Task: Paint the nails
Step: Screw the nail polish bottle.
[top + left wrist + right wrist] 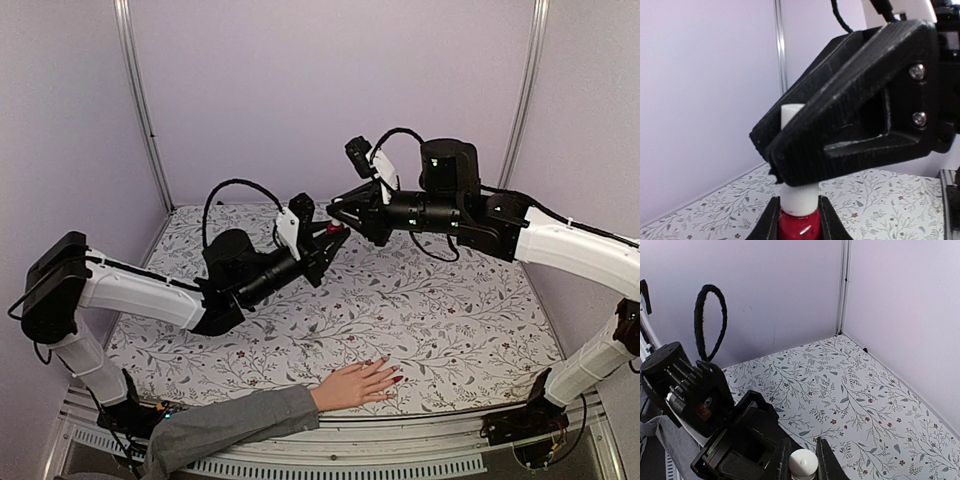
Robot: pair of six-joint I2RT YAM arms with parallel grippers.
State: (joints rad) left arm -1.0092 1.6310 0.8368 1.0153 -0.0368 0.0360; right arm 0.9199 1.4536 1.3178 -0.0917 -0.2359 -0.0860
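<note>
The nails [396, 380] sit on a flesh-coloured hand [352, 386] lying palm down at the table's [470, 340] near edge, with its grey sleeve [230, 425] running off to the left. From above a few fingertips look glossy red, but they are too small to count. Neither wrist camera shows the hand. Well behind it, above the table's middle, the two arms meet. The left wrist view shows the left gripper [799, 220] pinching a small red bottle [799, 229] and the right gripper [771, 150] clamped on the bottle's white cap [799, 197]. The right wrist view shows only the cap's round top between that gripper's fingers.
</note>
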